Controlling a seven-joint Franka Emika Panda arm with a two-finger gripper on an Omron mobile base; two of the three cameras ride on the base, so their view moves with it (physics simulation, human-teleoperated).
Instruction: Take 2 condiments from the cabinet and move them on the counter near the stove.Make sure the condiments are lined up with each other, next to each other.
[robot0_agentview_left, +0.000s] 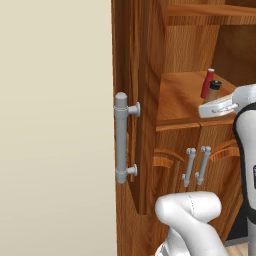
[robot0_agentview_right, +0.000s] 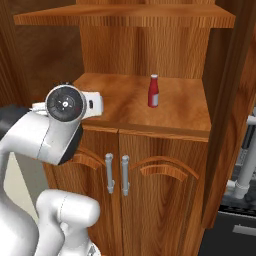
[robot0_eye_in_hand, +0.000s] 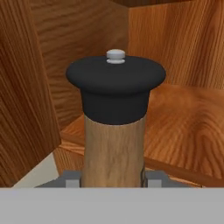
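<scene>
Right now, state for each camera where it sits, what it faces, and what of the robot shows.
Left base view: behind-left, faces the cabinet; arm at lower right.
Right base view: behind-right, faces the shelf; arm at lower left.
Hand view: on the hand, faces the shaker between the fingertips.
Both base views share the red bottle.

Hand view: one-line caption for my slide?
End effector shut on the tan shaker with black cap, above the cabinet shelf.

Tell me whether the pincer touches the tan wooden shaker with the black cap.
Touching: hand view shows the pincer fingertips pressed against both sides of the shaker.
</scene>
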